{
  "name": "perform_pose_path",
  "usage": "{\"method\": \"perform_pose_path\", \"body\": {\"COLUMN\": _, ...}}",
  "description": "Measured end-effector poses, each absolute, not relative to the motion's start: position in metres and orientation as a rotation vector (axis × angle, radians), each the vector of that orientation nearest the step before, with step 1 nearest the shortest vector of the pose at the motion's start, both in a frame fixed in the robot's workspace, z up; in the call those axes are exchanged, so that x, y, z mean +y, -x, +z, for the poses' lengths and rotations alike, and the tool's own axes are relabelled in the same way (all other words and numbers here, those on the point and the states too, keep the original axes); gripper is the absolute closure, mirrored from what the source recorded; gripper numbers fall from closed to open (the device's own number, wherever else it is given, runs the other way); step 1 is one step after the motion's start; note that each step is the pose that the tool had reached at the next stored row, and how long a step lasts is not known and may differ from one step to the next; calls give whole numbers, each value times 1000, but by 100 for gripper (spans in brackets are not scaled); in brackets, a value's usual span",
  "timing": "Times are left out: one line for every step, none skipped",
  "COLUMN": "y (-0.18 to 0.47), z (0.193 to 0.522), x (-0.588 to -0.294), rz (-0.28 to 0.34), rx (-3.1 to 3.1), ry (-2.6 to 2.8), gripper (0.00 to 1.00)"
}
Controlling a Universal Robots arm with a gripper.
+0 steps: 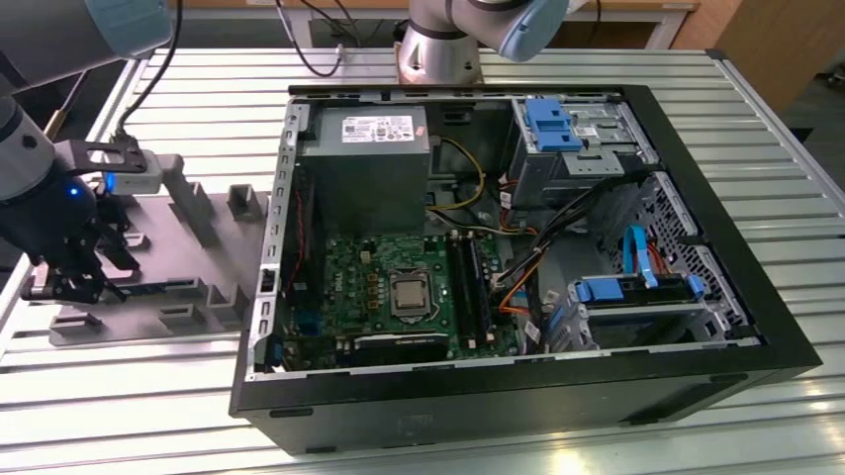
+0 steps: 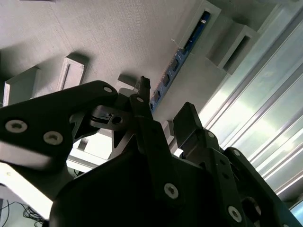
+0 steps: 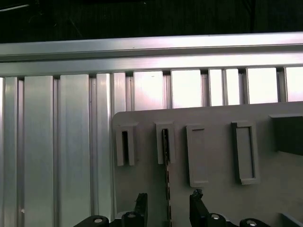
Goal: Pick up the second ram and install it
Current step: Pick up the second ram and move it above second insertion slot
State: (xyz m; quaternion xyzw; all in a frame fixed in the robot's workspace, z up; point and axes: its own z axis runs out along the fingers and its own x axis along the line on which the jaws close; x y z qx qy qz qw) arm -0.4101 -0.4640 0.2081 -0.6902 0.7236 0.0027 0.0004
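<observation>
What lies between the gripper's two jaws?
The second ram, on edge in the gray holder, runs between the open jaws, in the first wrist view.

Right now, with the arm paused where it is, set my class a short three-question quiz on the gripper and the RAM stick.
1. True or false: the gripper has shut on the RAM stick.
2. Multiple choice: the RAM stick sits A) in a motherboard slot, B) on edge in the grey holder tray, C) flat on the slatted table.
3. Short answer: in the exterior view, on which side of the computer case does the grey holder tray lie?

Key: 1 false, the gripper is open astride the stick. 2 B. 3 the exterior view's left.
</observation>
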Motion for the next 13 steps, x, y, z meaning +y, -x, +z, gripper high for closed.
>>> {"method": "perform_pose_path", "body": {"y": 410, "z": 208, "x": -464, "rz": 8, "rx": 2273, "ry": 2168, "gripper": 52}}
{"method": "perform_pose_path", "body": {"y": 410, "z": 208, "x": -464, "rz": 8, "rx": 2273, "ry": 2168, "gripper": 52}}
{"method": "perform_pose_path", "body": {"y": 410, "z": 207, "x": -464, "rz": 8, "rx": 2273, "ry": 2168, "gripper": 52}}
{"method": "perform_pose_path", "body": {"y": 410, "z": 207, "x": -464, "rz": 8, "rx": 2273, "ry": 2168, "gripper": 52}}
{"method": "perform_pose_path", "body": {"y": 410, "z": 207, "x": -464, "rz": 8, "rx": 2273, "ry": 2168, "gripper": 52}}
{"method": "perform_pose_path", "body": {"y": 410, "z": 206, "x": -464, "rz": 8, "rx": 2273, "ry": 2167, "gripper": 52}}
{"method": "perform_pose_path", "body": {"y": 410, "z": 206, "x": -464, "rz": 8, "rx": 2273, "ry": 2167, "gripper": 52}}
{"method": "perform_pose_path", "body": {"y": 410, "z": 206, "x": -464, "rz": 9, "rx": 2273, "ry": 2168, "gripper": 52}}
{"method": "perform_pose_path", "body": {"y": 410, "z": 205, "x": -464, "rz": 8, "rx": 2273, "ry": 2168, "gripper": 52}}
{"method": "perform_pose_path", "body": {"y": 410, "z": 205, "x": -464, "rz": 8, "rx": 2273, "ry": 2168, "gripper": 52}}
{"method": "perform_pose_path", "body": {"y": 410, "z": 204, "x": -464, "rz": 8, "rx": 2273, "ry": 2168, "gripper": 54}}
{"method": "perform_pose_path", "body": {"y": 410, "z": 204, "x": -464, "rz": 8, "rx": 2273, "ry": 2168, "gripper": 54}}
{"method": "perform_pose_path", "body": {"y": 410, "z": 204, "x": -464, "rz": 8, "rx": 2273, "ry": 2168, "gripper": 54}}
